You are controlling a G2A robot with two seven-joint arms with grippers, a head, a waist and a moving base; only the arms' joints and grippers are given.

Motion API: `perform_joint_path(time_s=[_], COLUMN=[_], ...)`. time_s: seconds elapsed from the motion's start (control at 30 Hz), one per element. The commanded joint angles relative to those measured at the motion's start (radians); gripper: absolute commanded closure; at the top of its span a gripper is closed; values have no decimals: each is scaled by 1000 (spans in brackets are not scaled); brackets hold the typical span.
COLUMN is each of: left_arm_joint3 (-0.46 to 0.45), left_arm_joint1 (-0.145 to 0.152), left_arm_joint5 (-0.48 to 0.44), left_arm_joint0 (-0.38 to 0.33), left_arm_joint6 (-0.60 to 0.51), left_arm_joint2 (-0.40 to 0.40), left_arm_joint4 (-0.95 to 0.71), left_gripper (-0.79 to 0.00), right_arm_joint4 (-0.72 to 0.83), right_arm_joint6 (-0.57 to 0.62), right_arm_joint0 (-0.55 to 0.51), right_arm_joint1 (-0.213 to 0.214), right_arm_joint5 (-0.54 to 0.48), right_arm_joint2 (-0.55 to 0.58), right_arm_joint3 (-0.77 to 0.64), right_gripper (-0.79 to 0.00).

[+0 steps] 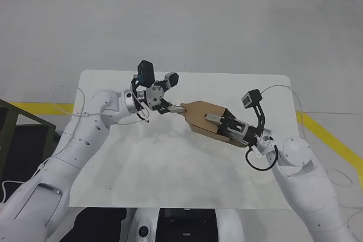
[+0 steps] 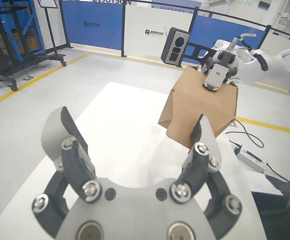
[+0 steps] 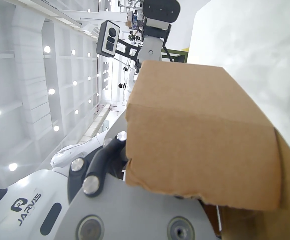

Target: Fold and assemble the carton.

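1. The carton [image 1: 199, 116] hangs above the middle of the table [image 1: 139, 175]. Its long axis slants between the grippers, with the tapered end toward the left gripper [image 2: 132, 114].
2. The right gripper [image 1: 216, 118] is clamped on the carton's wall.
3. The left gripper's fingers are spread, with one fingertip [image 2: 201, 131] at the carton's near end.
4. A power adapter [image 2: 251, 159] lies on the floor beside the table.

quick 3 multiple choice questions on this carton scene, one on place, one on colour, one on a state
1. What holds the carton? A a person's hand; B the right tool; C a bin
2. What colour is the carton? A white; B brown; C blue
3. How is the left tool? A open; B shut on the carton; C shut on nothing
Answers: 1 B, it clamps the carton's far edge in the left wrist view; 2 B, plain brown cardboard; 3 A, a wide gap shows in its own wrist view.
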Motion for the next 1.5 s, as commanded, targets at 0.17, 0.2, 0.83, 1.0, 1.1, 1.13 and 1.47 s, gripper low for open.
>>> perform_joint_path(time_s=[0.17, 0.2, 0.83, 1.0, 1.1, 1.13, 1.47], left_arm_joint3=[-17, -22, -43, -19, -17, -16, -29], left_arm_joint1=[2, 3, 9, 0, -4, -5, -3], left_arm_joint5=[0, 0, 0, 0, 0, 0, 0], left_arm_joint0=[3, 6, 26, 5, -4, -7, -16], left_arm_joint6=[11, 20, 32, 10, 1, 0, 2], left_arm_joint2=[-10, -16, 30, 58, 74, 77, 99], left_arm_joint4=[5, 8, 19, -5, -14, -16, -22], left_gripper=[-785, -785, -785, -785, -785, -785, -785], right_arm_joint4=[-1, -5, 25, 18, 18, 17, 20], right_arm_joint6=[4, 3, -23, -17, -17, -18, -22], right_arm_joint0=[3, 5, -7, 1, 7, 9, 10], right_arm_joint1=[0, 0, -4, -7, -9, -9, -11], right_arm_joint5=[5, 8, -15, -16, -16, -17, -20], right_arm_joint2=[-3, -4, 2, -19, -26, -27, -28], right_arm_joint3=[10, 13, 5, 2, 2, 2, 4], right_gripper=[0, 0, 0, 0, 0, 0, 0])
